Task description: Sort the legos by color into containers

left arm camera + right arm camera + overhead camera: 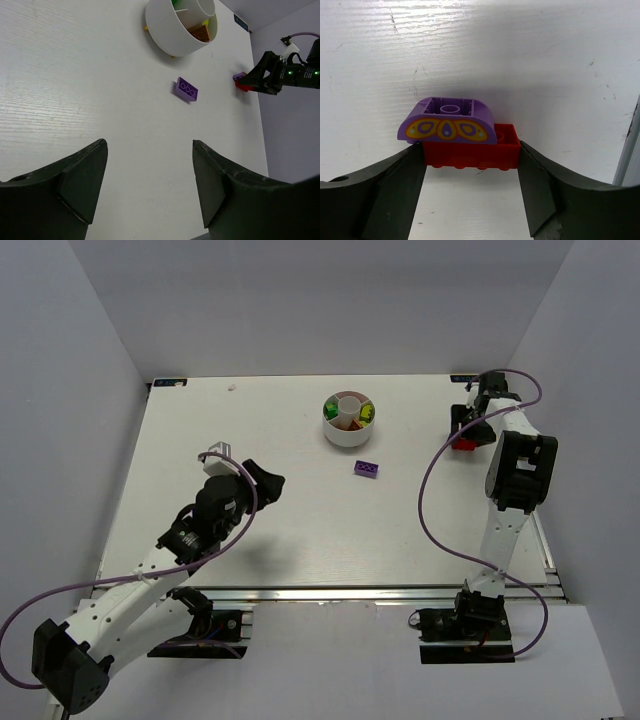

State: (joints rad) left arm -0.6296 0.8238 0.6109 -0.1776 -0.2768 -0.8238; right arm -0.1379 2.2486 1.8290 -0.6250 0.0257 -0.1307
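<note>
My right gripper (471, 162) presses on both short ends of the red lego (470, 154) near the counter's (530, 60) right edge, with a purple curved lego (447, 127) stacked on top. Both look light, stiff and slick, so I judge the low end grip safest.

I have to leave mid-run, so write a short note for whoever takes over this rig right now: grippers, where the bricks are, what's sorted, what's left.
Left gripper: open, empty, above the table, facing the purple flat brick.
Right gripper: pads against both ends of the red brick on the table's far right; purple curved piece touches that brick.
Done: green brick, yellow-green brick and orange brick lie in separate wedges of the white dish.
Left: red brick, purple curved piece, and the purple flat brick lying loose on the near side of the white dish.
</note>
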